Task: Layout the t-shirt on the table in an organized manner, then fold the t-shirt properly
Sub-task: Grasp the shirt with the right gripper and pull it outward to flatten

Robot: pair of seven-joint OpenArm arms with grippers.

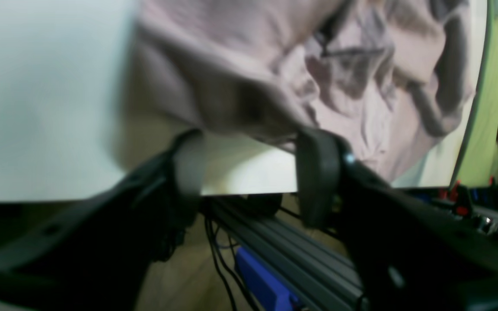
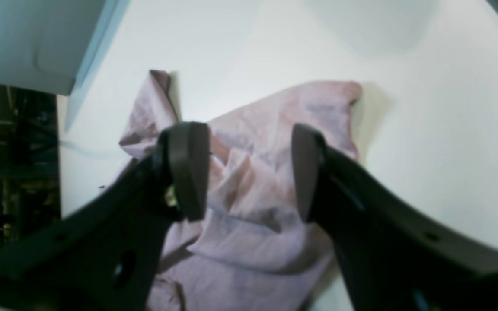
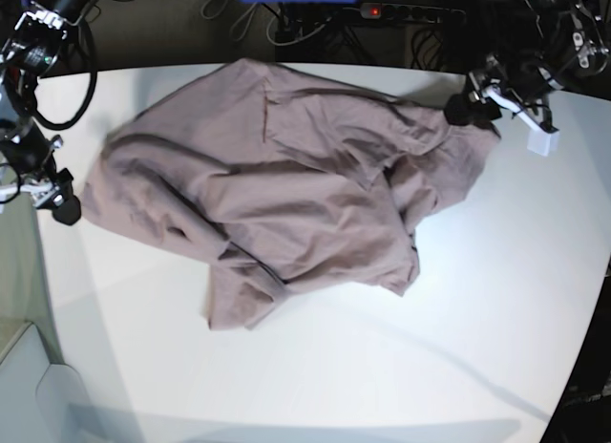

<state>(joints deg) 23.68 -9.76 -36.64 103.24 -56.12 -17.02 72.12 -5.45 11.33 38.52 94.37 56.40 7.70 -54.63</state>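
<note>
Cloth [image 3: 305, 195], soft, rumpled, seemingly ribbed folds

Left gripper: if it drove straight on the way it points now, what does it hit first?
Probably the t-shirt: its near fold lies just past the open fingertips of the left gripper. The wrist view is blurred there, so the gap is unclear.

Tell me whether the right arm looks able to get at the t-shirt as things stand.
Probably yes: the right gripper stands open, the t-shirt shows between and beyond its fingers, and nothing visible blocks the way. Its height above the cloth is hard to judge.
</note>
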